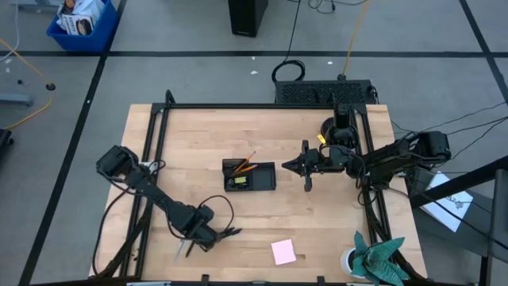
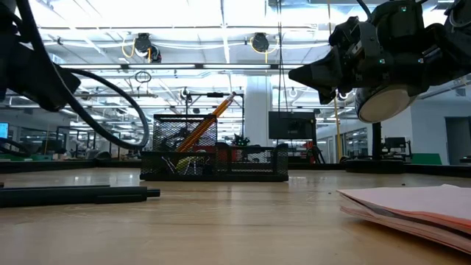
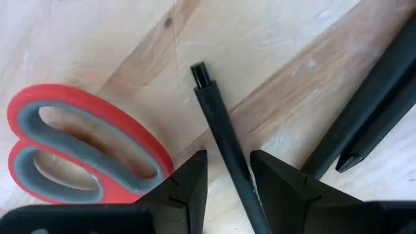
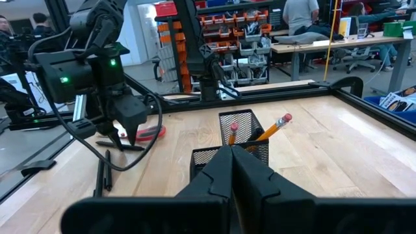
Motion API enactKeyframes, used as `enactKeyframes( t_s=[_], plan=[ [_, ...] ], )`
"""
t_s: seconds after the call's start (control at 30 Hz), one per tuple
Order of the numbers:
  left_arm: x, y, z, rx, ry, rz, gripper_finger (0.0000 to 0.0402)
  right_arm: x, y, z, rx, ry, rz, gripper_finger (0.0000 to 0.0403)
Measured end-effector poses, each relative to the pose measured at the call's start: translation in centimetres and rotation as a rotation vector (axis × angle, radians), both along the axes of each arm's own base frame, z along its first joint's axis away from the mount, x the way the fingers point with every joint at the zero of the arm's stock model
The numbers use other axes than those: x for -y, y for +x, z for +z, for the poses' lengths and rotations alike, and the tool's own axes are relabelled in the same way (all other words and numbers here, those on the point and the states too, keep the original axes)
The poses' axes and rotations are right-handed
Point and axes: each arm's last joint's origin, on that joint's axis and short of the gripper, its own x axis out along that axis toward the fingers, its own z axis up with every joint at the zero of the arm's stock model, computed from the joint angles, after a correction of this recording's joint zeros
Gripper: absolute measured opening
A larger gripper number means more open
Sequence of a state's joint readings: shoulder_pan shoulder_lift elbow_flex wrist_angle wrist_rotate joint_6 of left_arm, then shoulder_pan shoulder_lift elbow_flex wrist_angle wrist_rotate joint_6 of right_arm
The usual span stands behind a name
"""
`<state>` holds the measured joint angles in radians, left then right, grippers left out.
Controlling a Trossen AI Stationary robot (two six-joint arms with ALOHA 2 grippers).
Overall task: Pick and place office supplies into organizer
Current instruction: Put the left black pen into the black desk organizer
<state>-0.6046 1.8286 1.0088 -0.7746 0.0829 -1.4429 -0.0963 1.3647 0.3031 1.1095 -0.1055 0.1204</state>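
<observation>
Black and slim, a pen lies on the bench directly between the part-open jaws of the left gripper, its shaft running through the gap and its small square end pointing away from them. The jaws straddle the shaft with a sliver of wood showing on each side, so they are not touching it. Just beside one of these jaws rest the red handles of the scissors, with grey-lined finger loops. On the other side of the jaws lie two more dark pens, side by side and slanted across the wood grain. In the high view the left gripper is low at the near left part of the bench.

Well apart from those jaws, the right gripper hangs above the bench with its jaws pressed fully together and nothing between them. Just ahead of their tips stands the black mesh organizer. From the compartment farthest from these jaws, orange pencils lean out, pink eraser ends up. A yellow-green bit lies in the tray section. Off to the side of the right jaws, toward the near edge, the pale pink sticky-note pad lies flat, and past it a plant in a white pot stands at the bench corner.
</observation>
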Motion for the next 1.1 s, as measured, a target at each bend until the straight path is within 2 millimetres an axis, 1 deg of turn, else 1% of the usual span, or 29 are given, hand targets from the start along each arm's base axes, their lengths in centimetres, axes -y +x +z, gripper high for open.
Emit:
enactKeyframes(
  t_s=[0.3,0.53,0.63,0.83,0.9,1.0,1.1],
  plan=[
    [-1.1,0.7,0.0,0.013,0.033,0.042,0.0131,0.0,0.0,0.0,0.000,0.000,0.000,0.0000],
    [-1.1,0.7,0.0,0.015,0.037,0.048,0.0129,0.0,0.0,0.0,0.000,0.000,0.000,0.0000],
    [-0.9,0.7,0.0,0.033,0.030,0.030,0.0105,0.0,0.0,0.0,0.000,0.000,0.000,0.0000],
    [-0.4,0.7,0.0,0.062,0.029,-0.010,0.0018,0.0,0.0,0.0,0.000,0.000,0.000,0.0000],
    [-0.3,0.6,0.0,0.064,0.030,-0.021,0.0014,0.0,0.0,0.0,0.000,0.000,0.000,0.0000],
    [-0.2,0.6,0.0,0.076,0.042,-0.056,0.0028,0.0,0.0,0.0,-0.001,0.000,0.000,0.0000],
    [-0.2,0.6,0.0,0.093,0.064,-0.091,0.0033,0.0,0.0,0.0,0.000,0.000,0.000,0.0000]
  ],
)
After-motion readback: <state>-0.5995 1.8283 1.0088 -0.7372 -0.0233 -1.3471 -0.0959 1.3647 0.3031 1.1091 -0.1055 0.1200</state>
